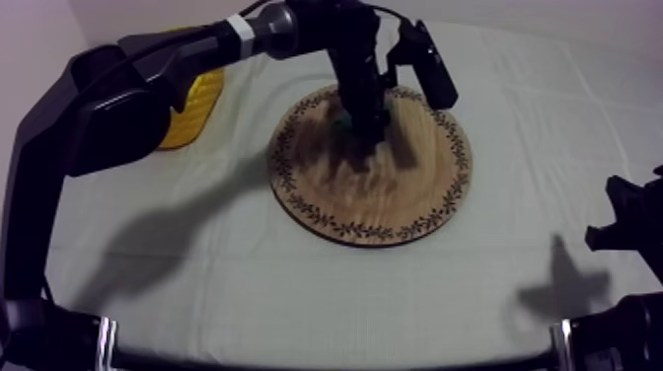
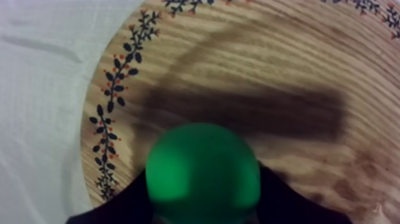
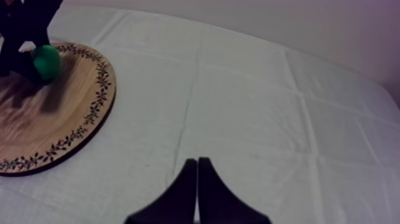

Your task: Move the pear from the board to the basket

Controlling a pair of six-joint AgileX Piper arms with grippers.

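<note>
My left arm reaches over the round wooden board (image 1: 395, 197) from the upper left. Its gripper (image 1: 363, 123) points down at the board's far part, with a sliver of the green pear (image 1: 343, 120) showing beside it. In the left wrist view the pear (image 2: 202, 173) sits between my left fingers (image 2: 128, 205), which are closing on both its sides, but the left gripper (image 2: 202, 210) is not yet shut on it. Whether the pear touches the board I cannot tell. The right wrist view shows the pear (image 3: 46, 61) and the board (image 3: 53, 119). My right gripper (image 3: 197, 164) is shut on nothing.
The yellow basket (image 1: 194, 104) stands at the far left, partly behind my left arm. My right gripper (image 1: 626, 222) rests low at the right edge over bare cloth. Open cloth lies in front of the board and to its right.
</note>
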